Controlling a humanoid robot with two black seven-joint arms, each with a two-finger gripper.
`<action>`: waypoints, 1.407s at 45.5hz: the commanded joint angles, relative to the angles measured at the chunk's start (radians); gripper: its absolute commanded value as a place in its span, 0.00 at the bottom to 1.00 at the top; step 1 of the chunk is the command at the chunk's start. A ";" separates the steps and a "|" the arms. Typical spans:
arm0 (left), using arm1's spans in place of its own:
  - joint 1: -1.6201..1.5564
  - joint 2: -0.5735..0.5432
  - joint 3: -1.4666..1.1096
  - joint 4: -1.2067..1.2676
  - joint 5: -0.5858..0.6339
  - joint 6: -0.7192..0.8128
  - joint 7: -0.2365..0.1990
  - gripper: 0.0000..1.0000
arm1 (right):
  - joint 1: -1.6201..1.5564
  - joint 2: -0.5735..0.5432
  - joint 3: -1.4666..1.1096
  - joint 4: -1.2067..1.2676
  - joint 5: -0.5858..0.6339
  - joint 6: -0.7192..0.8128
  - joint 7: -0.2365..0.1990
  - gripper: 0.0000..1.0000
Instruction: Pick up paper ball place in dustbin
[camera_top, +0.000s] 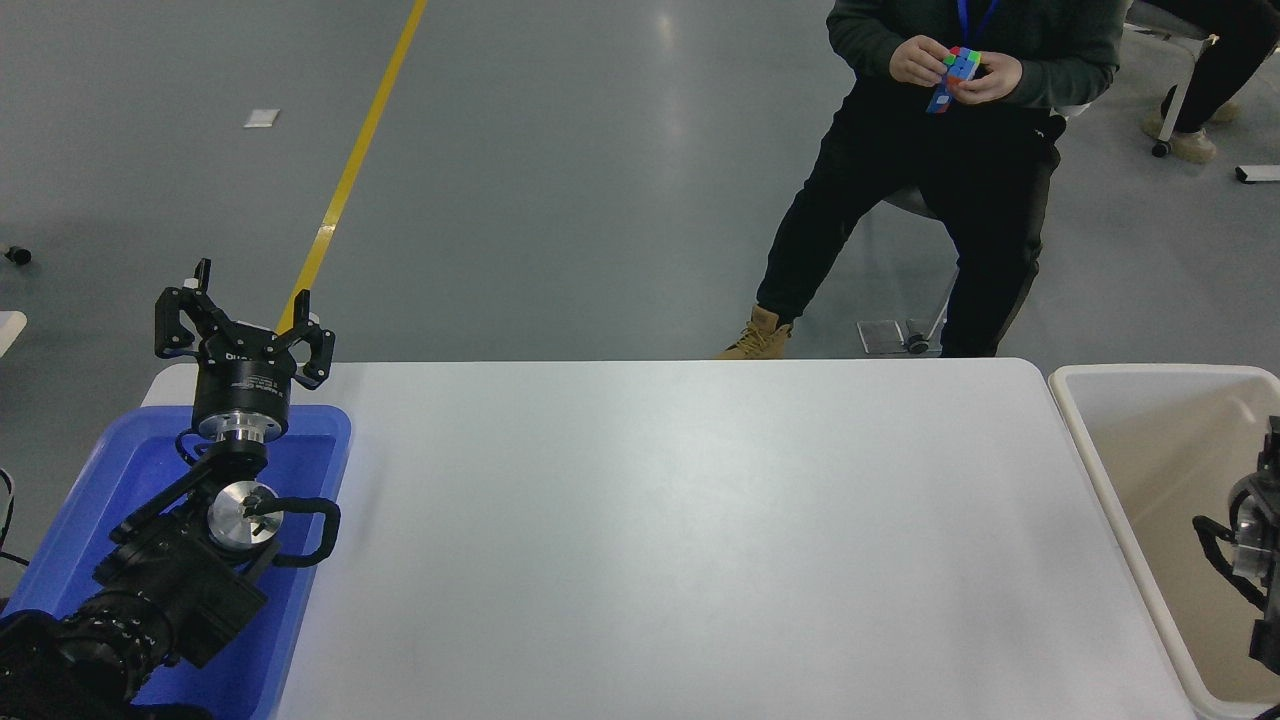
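Paper ball not visible anywhere, likely already dropped in dustbin (1090, 470) where right gripper (1255, 540) sits at its right edge, finger state unreadable, so task looks about done; left gripper (243, 325) parked spread and empty, well left of dustbin.

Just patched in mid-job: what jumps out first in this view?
The bright blue tray at the table's near left corner, with the parked left arm stretched over it and its left claw spread open past the tray's far end. Next, the big cream dustbin at the right edge, where part of the right arm hangs over its interior. Beyond the table, a person fiddles with a colourful puzzle cube.
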 joint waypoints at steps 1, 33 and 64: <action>0.000 0.000 0.000 0.000 0.000 0.000 0.000 0.99 | 0.136 -0.025 -0.065 0.078 -0.001 -0.003 -0.001 1.00; 0.000 0.000 0.000 0.000 0.000 0.000 0.000 0.99 | 0.098 -0.049 0.515 0.786 0.017 0.012 0.005 1.00; 0.000 0.000 0.000 0.000 0.000 0.000 0.000 0.99 | -0.156 0.111 1.009 0.694 0.019 0.321 0.005 1.00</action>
